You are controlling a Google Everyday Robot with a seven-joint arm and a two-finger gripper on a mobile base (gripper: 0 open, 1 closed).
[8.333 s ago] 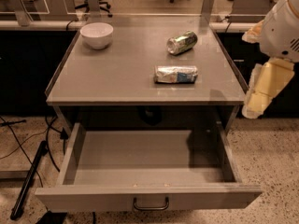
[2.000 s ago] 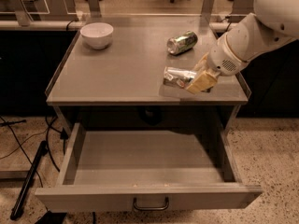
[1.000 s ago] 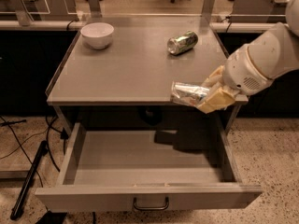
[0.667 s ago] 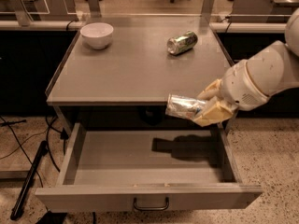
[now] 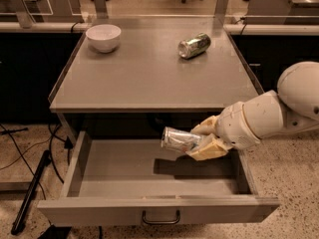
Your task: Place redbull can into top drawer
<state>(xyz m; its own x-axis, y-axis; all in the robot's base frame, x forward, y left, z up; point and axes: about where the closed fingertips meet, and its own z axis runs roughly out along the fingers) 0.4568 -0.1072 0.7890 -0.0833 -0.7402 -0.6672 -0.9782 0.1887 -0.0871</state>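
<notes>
The redbull can lies on its side in my gripper, held in the air over the open top drawer, right of its middle. My gripper is shut on the can's right end, its cream fingers above and below it. The arm comes in from the right. The drawer is pulled fully out below the table top, its dark bar handle at the front centre. The can's shadow falls on the drawer floor.
On the grey table top stand a white bowl at the back left and a shorter green-tinted can lying on its side at the back right. Black cables run over the floor at the left.
My gripper took the redbull can off the table top and has carried it forward and down, over the table's front edge, to above the open drawer.
</notes>
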